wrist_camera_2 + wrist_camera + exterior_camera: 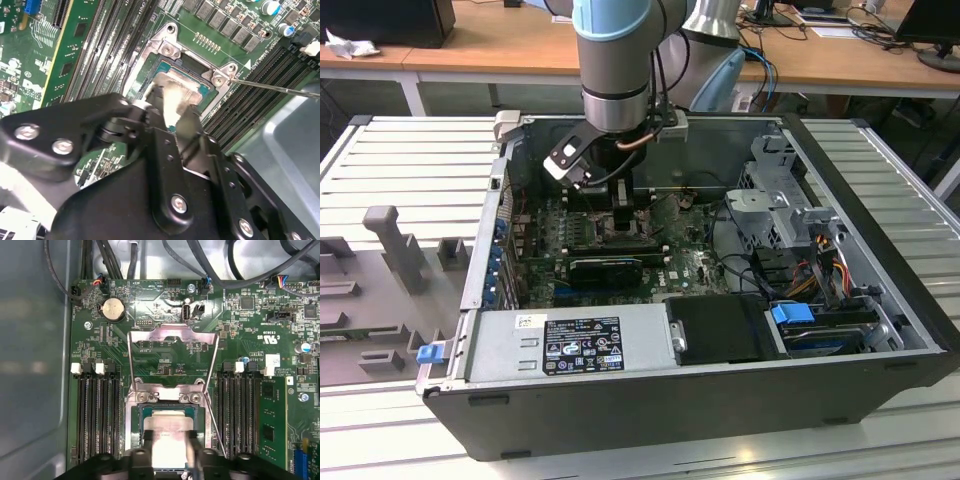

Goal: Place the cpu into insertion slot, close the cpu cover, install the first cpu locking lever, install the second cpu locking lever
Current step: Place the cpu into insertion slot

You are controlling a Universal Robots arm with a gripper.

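Cpu [167, 422] seating: it lies in the insertion slot, the partly open jaws of the gripper [171, 447] over it, with cpu cover [147, 340] folded open beyond. Risking a damaged slot through tilted or offset seating.

Over insertion slot [198, 414]: gripper [170, 439] partly open above cpu [167, 420].
Flanks: memory slots [97, 415] close.
Hinge side: cpu cover [172, 335] raised.

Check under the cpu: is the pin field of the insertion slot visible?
No. The cpu, lying under the gripper, covers the middle of the insertion slot; just the slot's frame shows around it. The pin field is hidden. The cpu cover is flipped open.
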